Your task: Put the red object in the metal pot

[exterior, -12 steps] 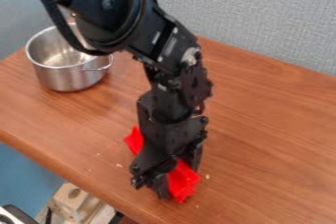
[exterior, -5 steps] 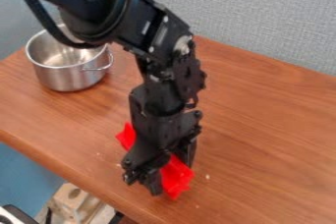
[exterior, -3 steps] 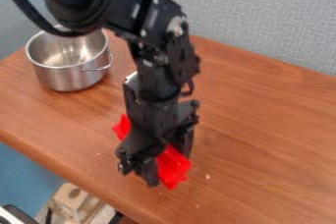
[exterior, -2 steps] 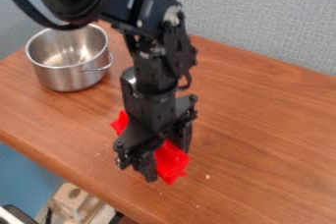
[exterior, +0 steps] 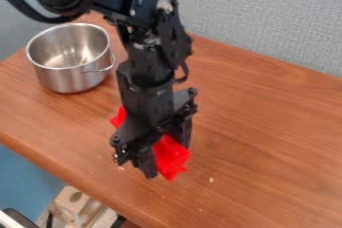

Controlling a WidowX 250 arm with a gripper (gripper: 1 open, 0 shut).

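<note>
In gripper: red object.

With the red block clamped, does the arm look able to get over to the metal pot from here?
Probably yes. The gripper is shut on the red object near the table's front edge, and the metal pot sits open-topped at back left. Only bare table lies between them; nothing stands in the way.

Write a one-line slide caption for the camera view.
End effector points down, shut on the red object above the wooden table; metal pot sits apart.
</note>
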